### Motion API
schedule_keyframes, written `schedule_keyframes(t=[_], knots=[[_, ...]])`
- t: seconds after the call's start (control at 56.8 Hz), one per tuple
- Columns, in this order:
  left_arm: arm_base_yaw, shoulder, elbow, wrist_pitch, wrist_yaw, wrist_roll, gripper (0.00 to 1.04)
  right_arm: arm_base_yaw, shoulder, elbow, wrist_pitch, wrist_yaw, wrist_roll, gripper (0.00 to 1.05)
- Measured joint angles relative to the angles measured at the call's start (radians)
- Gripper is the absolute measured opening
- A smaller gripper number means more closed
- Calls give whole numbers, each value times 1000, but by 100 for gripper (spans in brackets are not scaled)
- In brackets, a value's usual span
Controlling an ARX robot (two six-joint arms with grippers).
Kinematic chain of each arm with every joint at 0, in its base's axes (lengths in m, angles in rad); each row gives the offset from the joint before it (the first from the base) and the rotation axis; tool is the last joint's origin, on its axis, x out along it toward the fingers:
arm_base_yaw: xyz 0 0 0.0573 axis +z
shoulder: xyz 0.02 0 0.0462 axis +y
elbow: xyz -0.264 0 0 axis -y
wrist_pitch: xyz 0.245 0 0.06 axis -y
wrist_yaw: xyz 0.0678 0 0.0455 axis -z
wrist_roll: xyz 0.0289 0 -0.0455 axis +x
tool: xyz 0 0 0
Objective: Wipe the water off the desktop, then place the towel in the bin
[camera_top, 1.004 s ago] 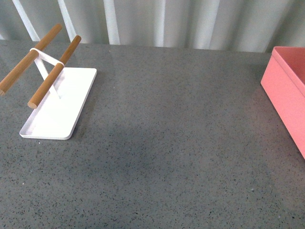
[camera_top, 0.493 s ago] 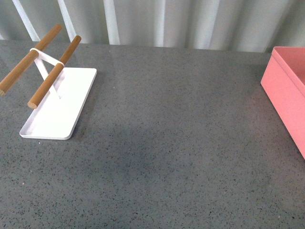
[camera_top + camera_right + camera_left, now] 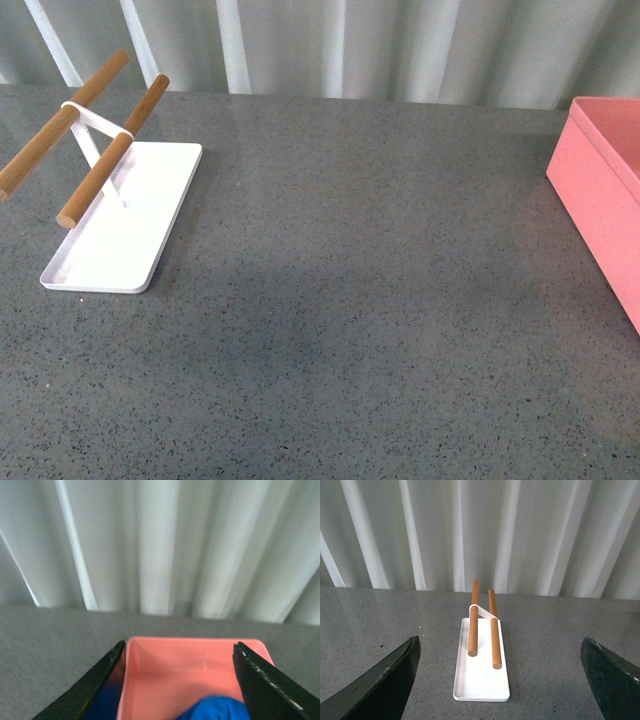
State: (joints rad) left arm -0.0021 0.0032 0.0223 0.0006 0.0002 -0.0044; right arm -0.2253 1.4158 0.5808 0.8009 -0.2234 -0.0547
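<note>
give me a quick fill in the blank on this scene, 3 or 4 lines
1. The white tray-stand carries ____ wooden rods.
2. In the right wrist view, the blue towel lies in the ____ bin.
3. The left gripper has its fingers spread ____.
4. No arm shows in the ____ view.

Missing words: two; pink; open; front

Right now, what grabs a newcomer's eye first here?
The pink bin at the desktop's right edge, with the blue towel inside it, seen between the right gripper's open fingers. Then the white stand with two wooden rods, far left.
</note>
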Motion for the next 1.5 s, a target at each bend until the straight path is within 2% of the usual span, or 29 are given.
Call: schedule_keyframes(t=[0.07, 0.211, 0.581, 0.651, 0.757, 0.863, 1.004, 1.496], knots=[[0, 0, 0, 0, 0, 0, 98, 23, -63, -75, 56, 24, 20, 39], [0, 0, 0, 0, 0, 0, 98, 77, -192, -257, 79, 79, 36, 3], [0, 0, 0, 0, 0, 0, 98, 144, -429, -437, 28, 145, 42, 3], [0, 0, 0, 0, 0, 0, 98, 185, -477, -460, 2, 209, 42, 3], [0, 0, 0, 0, 0, 0, 98, 220, -540, -486, -33, 214, 42, 3], [0, 0, 0, 0, 0, 0, 98, 222, -610, -508, -80, 220, 42, 3], [0, 0, 0, 0, 0, 0, 98, 222, -642, -556, -61, 220, 42, 3], [0, 0, 0, 0, 0, 0, 98, 222, -959, -559, -346, 222, 44, 3]])
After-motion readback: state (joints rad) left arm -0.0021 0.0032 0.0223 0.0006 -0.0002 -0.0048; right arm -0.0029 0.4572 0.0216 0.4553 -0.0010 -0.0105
